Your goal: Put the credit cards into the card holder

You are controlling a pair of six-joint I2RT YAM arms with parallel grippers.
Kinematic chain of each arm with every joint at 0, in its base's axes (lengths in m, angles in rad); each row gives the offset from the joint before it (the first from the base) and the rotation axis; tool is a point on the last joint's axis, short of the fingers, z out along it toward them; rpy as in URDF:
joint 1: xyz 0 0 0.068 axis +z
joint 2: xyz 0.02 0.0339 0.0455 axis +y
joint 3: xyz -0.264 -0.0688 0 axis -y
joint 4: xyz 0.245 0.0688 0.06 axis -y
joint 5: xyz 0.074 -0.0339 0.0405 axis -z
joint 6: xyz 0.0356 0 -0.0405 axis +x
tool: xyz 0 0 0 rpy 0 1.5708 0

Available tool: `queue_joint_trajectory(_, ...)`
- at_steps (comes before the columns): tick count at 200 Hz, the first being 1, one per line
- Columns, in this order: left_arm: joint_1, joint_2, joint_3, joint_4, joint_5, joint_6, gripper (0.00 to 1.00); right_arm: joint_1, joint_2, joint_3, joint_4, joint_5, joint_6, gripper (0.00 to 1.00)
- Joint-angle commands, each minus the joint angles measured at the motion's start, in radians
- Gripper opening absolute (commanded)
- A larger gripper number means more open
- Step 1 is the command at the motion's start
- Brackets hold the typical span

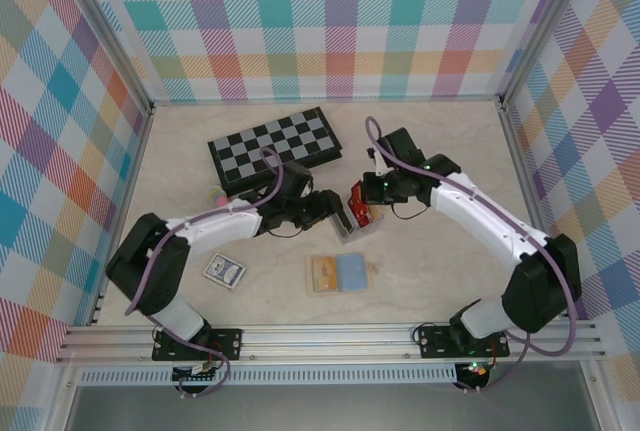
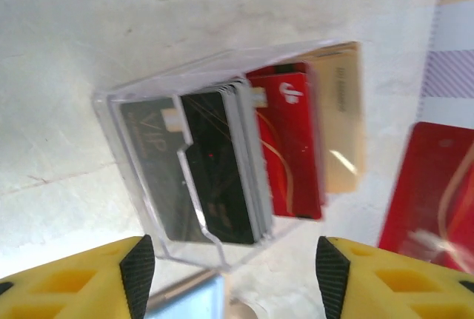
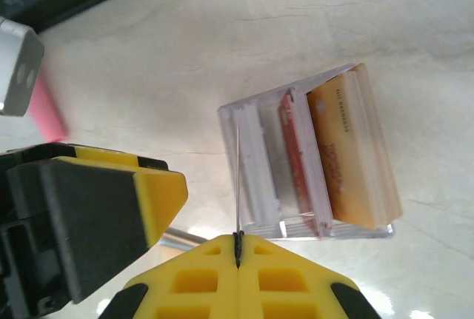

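From above, the right end effector [image 1: 362,194] is clenched on a red card [image 1: 357,203], poised over the holder [image 1: 352,226] on the surface [image 1: 450,141]. The left end effector [image 1: 330,213] sits just beside the holder on its other side. The step in hand looks like passing this card to the left end effector. To do it well, hold the card still above the box, with its free edge open to the left fingers. The left arm should come in and grip the card's free edge.

At the left wrist, the fingers [image 2: 137,271] stand wide apart and released, with nothing between them. The holder [image 2: 222,60] lies just ahead of them, carrying black, red and gold slotted cards [image 2: 222,171]. The red card [image 2: 437,193] hangs to the right, apart from the box.

At the right wrist, the end effector [image 3: 238,249] has its jaws pressed together on the card, seen edge-on as a thin line [image 3: 237,178]. That line runs over the clear dividers at the holder's [image 3: 255,156] near side, away from the filled red and gold slots. Its edge has not entered a slot. Letting go only once the left fingers have closed on the card seems the safest course.
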Motion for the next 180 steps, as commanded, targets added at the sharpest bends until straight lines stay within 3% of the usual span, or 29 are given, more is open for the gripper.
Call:
queue_joint_trajectory(1,0.037,-0.114,-0.086,0.128,0.084,-0.034,0.65,-0.043,-0.08,-0.059,0.101,-0.164,0.108,0.0)
queue_joint_trajectory(37,0.081,-0.194,-0.159,0.364,0.273,-0.112,0.67,-0.088,-0.156,-0.128,0.219,-0.345,0.207,0.0)
queue_joint_trajectory(81,0.083,-0.161,-0.127,0.499,0.381,-0.159,0.65,-0.092,-0.188,-0.163,0.323,-0.482,0.281,0.0)
queue_joint_trajectory(149,0.084,-0.185,-0.146,0.548,0.392,-0.157,0.23,-0.095,-0.192,-0.199,0.357,-0.484,0.321,0.0)
queue_joint_trajectory(180,0.083,-0.224,-0.154,0.479,0.367,-0.123,0.05,-0.096,-0.186,-0.229,0.349,-0.447,0.333,0.0)
